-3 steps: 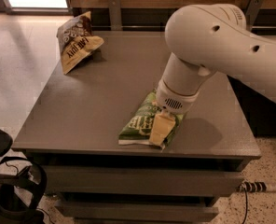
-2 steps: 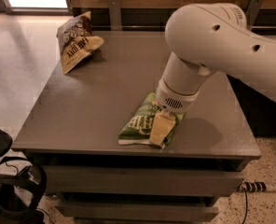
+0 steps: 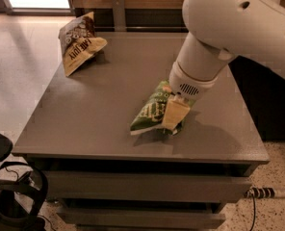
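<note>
— Where is your hand right now?
— I have the hand [image 3: 175,113] low over the front right part of the grey surface [image 3: 94,114]; it sits on the green snack bag [image 3: 149,113], at the bag's right side; the white arm [image 3: 229,28] comes down to it from the upper right and hides the bag's far end.
— Anything else around it?
— A second bag [image 3: 80,44], brown and yellow, stands crumpled at the far left corner, well apart from the green one; a striped cable [image 3: 265,193] lies on the speckled floor [image 3: 277,215] at the lower right.
</note>
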### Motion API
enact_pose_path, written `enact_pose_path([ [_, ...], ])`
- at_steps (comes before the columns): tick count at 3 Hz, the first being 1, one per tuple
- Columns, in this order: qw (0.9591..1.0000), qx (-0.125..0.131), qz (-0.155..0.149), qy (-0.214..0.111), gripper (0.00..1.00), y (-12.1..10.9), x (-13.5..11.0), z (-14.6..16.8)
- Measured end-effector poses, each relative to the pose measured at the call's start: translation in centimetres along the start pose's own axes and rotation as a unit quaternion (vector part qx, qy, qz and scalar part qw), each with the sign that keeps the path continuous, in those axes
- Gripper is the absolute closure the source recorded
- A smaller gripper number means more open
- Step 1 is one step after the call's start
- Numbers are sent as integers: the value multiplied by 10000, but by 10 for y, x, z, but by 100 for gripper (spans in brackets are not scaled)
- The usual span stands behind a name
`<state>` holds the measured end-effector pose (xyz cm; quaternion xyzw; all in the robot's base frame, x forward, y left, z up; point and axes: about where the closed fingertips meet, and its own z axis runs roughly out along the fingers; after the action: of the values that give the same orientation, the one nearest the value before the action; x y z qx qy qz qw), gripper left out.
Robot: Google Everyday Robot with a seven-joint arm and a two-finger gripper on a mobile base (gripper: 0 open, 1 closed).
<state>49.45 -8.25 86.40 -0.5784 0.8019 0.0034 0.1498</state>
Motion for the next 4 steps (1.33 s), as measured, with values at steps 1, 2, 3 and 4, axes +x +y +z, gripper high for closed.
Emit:
enact_pose_path([
  [1,9966,781,-109,-231,100,-32,-3,-47],
  [2,9887,1349,-298,-572,100,-61,-8,-78],
  [3,9795,1657,-708,-902,100,-82,-21,-87],
  [4,9634,1886,-1524,-1146,100,-121,-66,-84],
])
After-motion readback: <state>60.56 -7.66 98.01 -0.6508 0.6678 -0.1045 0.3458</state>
